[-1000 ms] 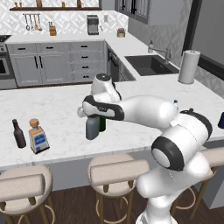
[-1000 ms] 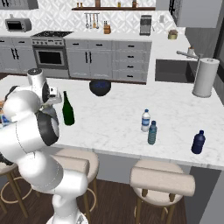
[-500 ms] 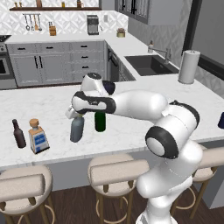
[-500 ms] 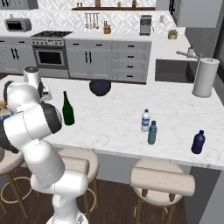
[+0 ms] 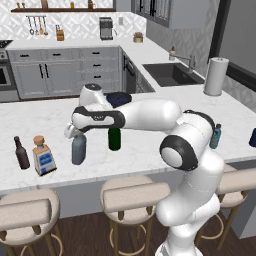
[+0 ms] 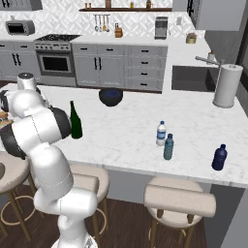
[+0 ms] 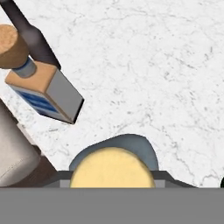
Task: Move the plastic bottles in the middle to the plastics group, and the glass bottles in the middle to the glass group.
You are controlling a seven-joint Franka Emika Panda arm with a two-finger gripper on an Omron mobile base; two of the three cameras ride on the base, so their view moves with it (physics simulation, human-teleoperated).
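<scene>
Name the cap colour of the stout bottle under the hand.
Tan, on the grey-blue bottle; the hand view shows it best.

The stout grey-blue bottle [image 5: 78,150] with its tan cap [image 7: 112,168] hung over the white marbled surface [image 5: 30,120], its top held in the gripper [image 5: 75,131], just beside the square blue-labelled bottle [image 5: 43,156] and the small dark brown bottle [image 5: 21,153]. The tall dark green wine bottle [image 6: 75,121] stood upright near it. Well apart, the slim teal-blue plastic bottle [image 6: 168,147] stood upright just beside the whitish blue-banded bottle [image 6: 161,133], with the dark blue bottle [image 6: 219,157] near them.
</scene>
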